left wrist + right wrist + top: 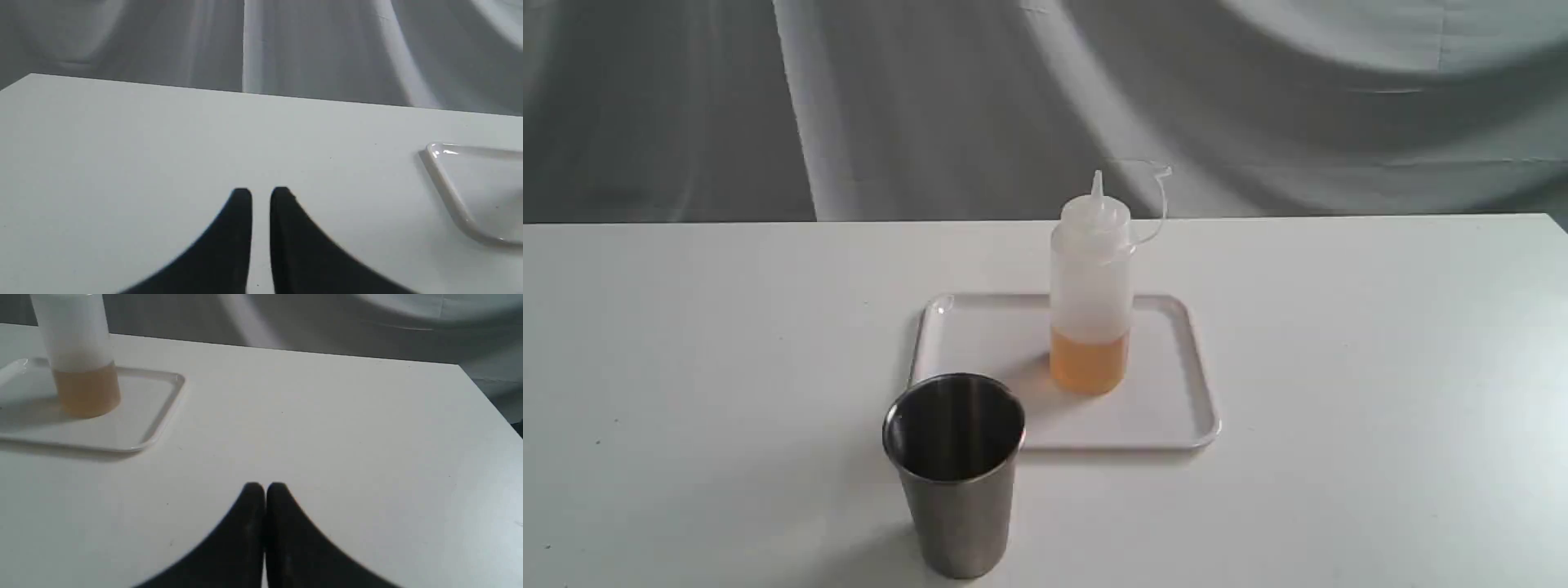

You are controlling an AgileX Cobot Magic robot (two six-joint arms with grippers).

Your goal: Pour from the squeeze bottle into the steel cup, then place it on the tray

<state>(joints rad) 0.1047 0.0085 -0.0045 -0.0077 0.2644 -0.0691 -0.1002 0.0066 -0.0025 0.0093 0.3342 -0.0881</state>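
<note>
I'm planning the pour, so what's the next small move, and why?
Probably open the right gripper and reach toward the squeeze bottle: it stands untouched on the tray, the gripper's fingers are shut over bare table, and the steel cup waits on the table by the tray.

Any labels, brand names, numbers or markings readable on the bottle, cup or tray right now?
None: no word, number or sign shows in any view.
The squeeze bottle is plain translucent plastic, the steel cup bare brushed metal, and the tray plain white.
</note>
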